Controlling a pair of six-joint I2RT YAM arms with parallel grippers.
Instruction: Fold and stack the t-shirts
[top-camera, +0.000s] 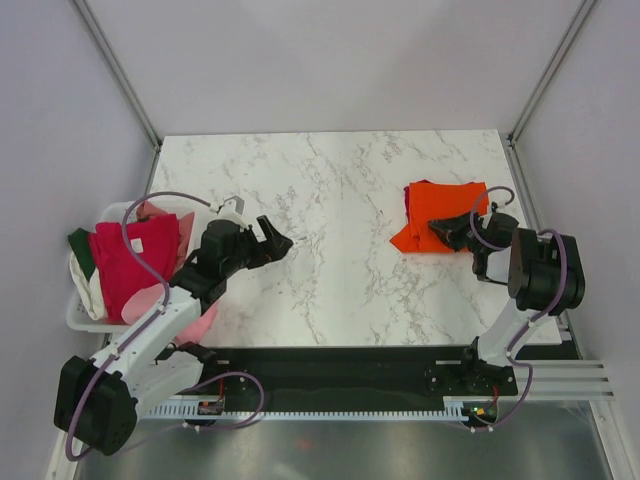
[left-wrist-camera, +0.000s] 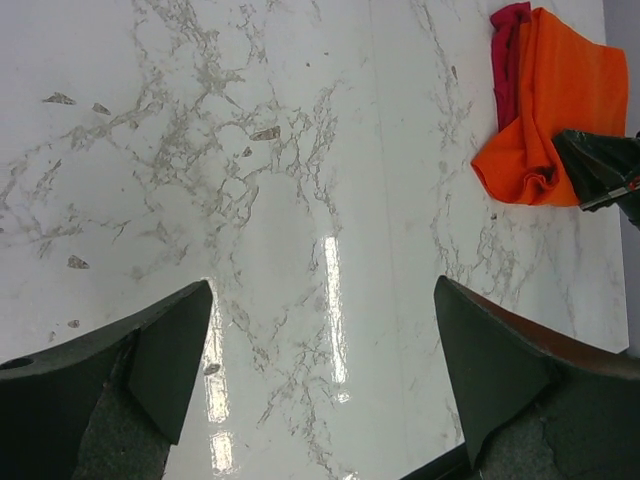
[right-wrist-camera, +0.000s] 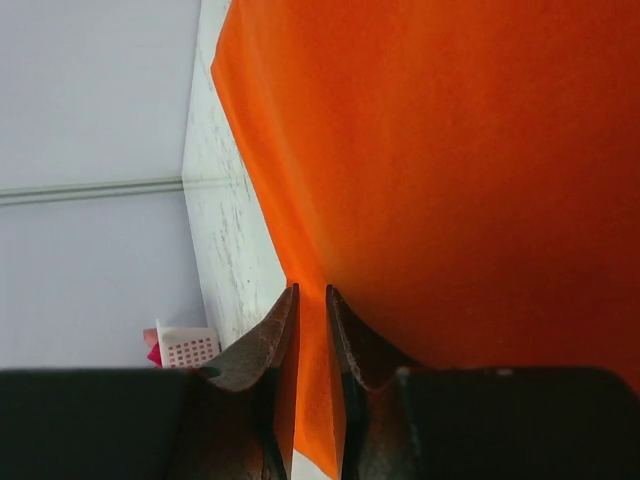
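— Where's the orange t-shirt (top-camera: 445, 208)?
— On the right side of the bench (top-camera: 340, 180), lying over a crimson t-shirt (left-wrist-camera: 510, 50). The right gripper (right-wrist-camera: 310, 292) is pinched nearly together over it, holding nothing.
— And the left gripper (left-wrist-camera: 322, 283)?
— Spread wide above bare bench, holding nothing.
— So it's the folding step?
— I'd say so. Next, lift an edge and carry it squarely across.

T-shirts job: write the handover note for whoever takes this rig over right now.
Left gripper: open, empty, over bare table.
Right gripper: slightly open, empty, over the orange t-shirt.
Orange t-shirt lies at the right on a crimson t-shirt, folded but untidy.
Magenta t-shirt and others are heaped in the white basket at the left.
To do: finish the orange fold, then fold and stack the rest.
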